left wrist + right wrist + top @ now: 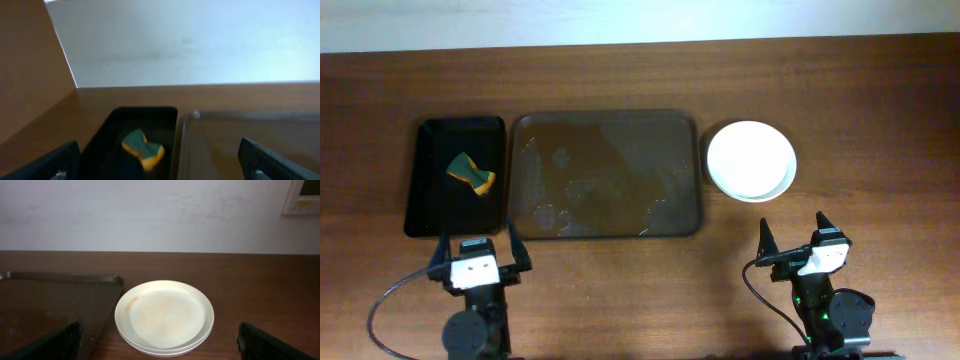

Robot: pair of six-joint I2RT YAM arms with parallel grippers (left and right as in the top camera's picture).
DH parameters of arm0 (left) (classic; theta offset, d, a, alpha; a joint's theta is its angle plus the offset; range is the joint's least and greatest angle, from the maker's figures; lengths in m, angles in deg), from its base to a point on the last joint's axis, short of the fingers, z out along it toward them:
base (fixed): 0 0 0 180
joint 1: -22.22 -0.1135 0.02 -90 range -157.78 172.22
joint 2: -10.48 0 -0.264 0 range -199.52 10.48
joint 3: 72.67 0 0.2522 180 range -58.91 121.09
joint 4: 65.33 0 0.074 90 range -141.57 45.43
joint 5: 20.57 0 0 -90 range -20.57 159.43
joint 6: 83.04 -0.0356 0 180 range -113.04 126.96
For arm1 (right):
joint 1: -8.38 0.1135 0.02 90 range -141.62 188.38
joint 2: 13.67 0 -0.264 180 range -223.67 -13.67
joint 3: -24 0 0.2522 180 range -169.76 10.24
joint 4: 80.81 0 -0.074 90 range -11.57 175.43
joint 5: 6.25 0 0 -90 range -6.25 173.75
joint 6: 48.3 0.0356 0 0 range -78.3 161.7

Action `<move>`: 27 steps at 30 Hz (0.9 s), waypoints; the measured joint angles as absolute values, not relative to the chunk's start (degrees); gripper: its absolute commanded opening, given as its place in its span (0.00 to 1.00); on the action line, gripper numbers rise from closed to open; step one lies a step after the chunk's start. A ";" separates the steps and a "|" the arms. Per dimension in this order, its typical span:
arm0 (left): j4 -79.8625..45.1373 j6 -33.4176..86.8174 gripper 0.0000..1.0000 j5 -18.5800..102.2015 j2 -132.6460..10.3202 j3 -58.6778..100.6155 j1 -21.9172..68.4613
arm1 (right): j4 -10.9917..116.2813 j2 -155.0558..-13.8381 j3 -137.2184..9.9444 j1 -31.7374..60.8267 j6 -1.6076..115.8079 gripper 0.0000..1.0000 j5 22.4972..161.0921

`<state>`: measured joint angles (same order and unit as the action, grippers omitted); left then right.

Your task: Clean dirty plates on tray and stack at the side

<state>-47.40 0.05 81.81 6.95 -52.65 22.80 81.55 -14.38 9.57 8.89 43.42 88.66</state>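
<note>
The plates (pixel 751 160) stand in a stack on the table just right of the tray (pixel 610 150), which is dark brown and holds only wet smears. In the right wrist view the top plate (pixel 165 312) is white with a faint orange streak near its left rim, and a second rim shows beneath it. My right gripper (pixel 792 235) is open, near the table's front edge, in front of the stack and apart from it. My left gripper (pixel 480 245) is open too, in front of the gap between the two trays. Neither holds anything.
A smaller black tray (pixel 432 190) lies left of the brown one, with a green and yellow sponge (pixel 471 173) in it. The left wrist view shows the sponge (pixel 143 147) ahead between the fingers. A white wall lies behind the table's far edge.
</note>
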 measured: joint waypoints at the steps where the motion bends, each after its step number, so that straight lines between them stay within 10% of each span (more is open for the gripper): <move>1: -47.45 -0.92 0.99 81.63 7.94 -54.02 22.80 | 81.55 -14.38 9.57 8.89 43.40 0.98 88.66; 27: -47.08 -23.06 0.99 67.23 9.64 -57.89 19.13 | 81.55 -14.36 9.57 8.89 43.37 0.99 88.68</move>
<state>-47.08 -23.06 67.23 9.64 -57.89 19.13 81.55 -14.36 9.57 8.89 43.37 88.68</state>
